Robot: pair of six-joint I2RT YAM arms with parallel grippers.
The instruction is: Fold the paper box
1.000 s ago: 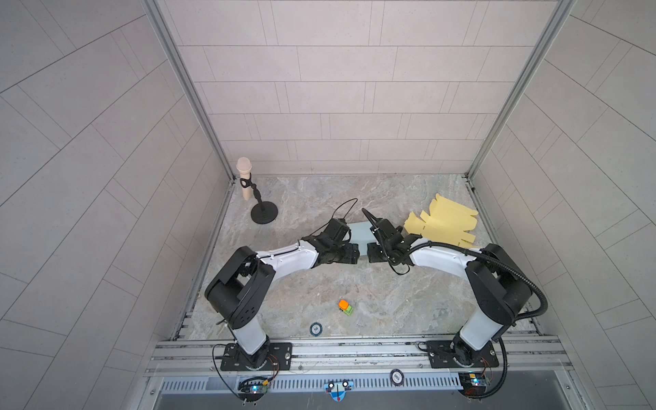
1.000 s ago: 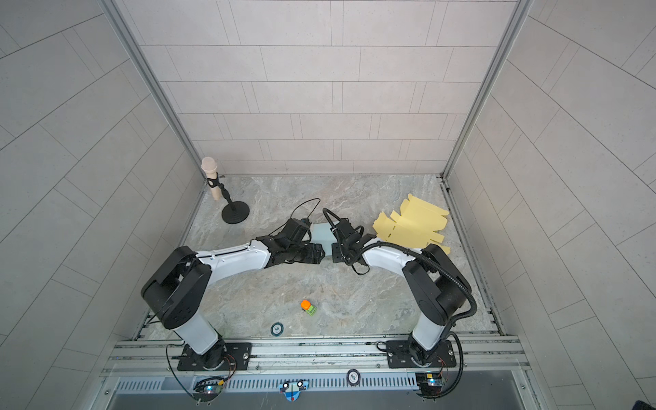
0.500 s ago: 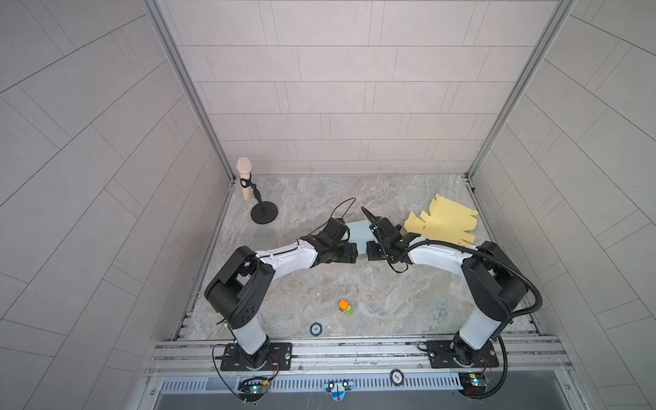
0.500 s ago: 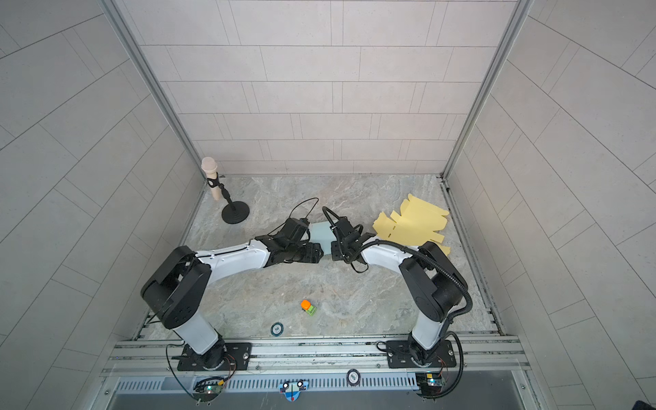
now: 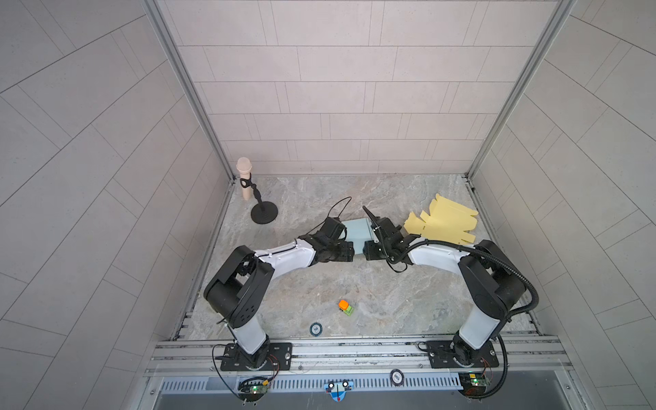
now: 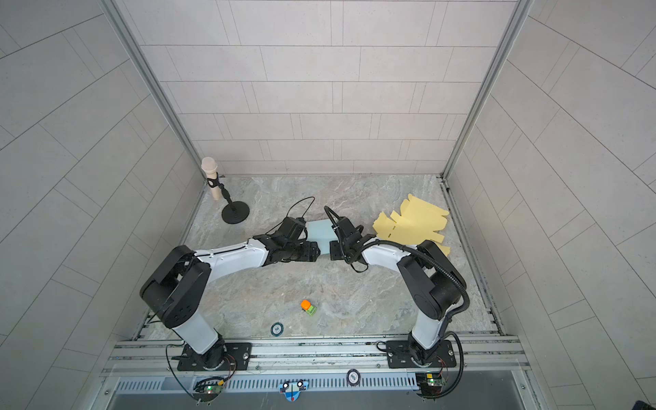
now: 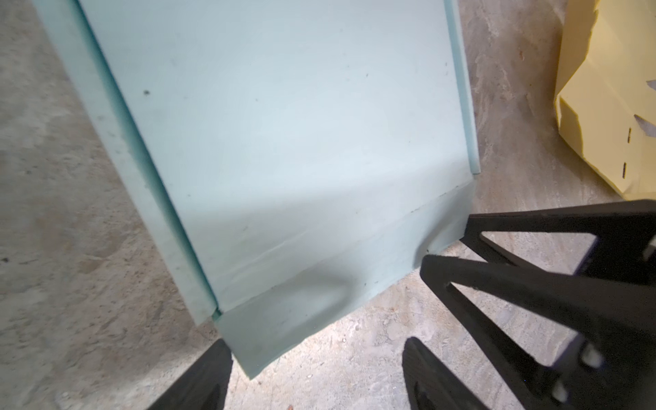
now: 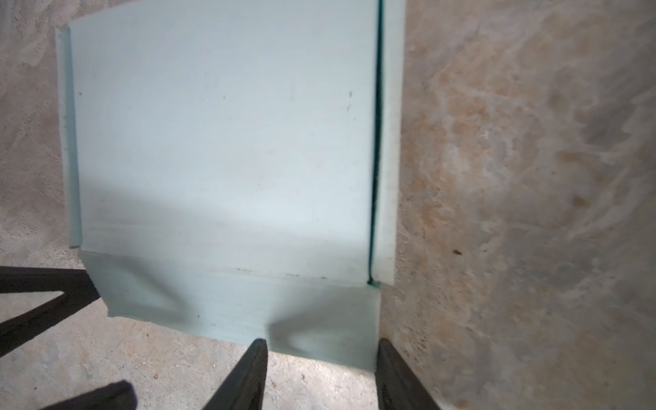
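Grey-tiled walls [image 5: 355,106] are closing in the marbled table [image 5: 301,284], and your pale blue paper box [image 5: 356,229] is lying flat near its middle, between your two arms, with its short flap [image 7: 319,301] dented and pointing towards the arm bases. Your left gripper [image 7: 317,344] is standing with its fingers spread wide, one flap corner sitting between them unpinched. Your right gripper [image 8: 323,342] is also standing apart, its two tips touching the flap's edge. Yellow sheets [image 5: 443,223] are lying near your right arm, a microphone [image 5: 245,174] is standing in the back left corner, and an orange-green block [image 5: 345,307] is sitting nearer the front.
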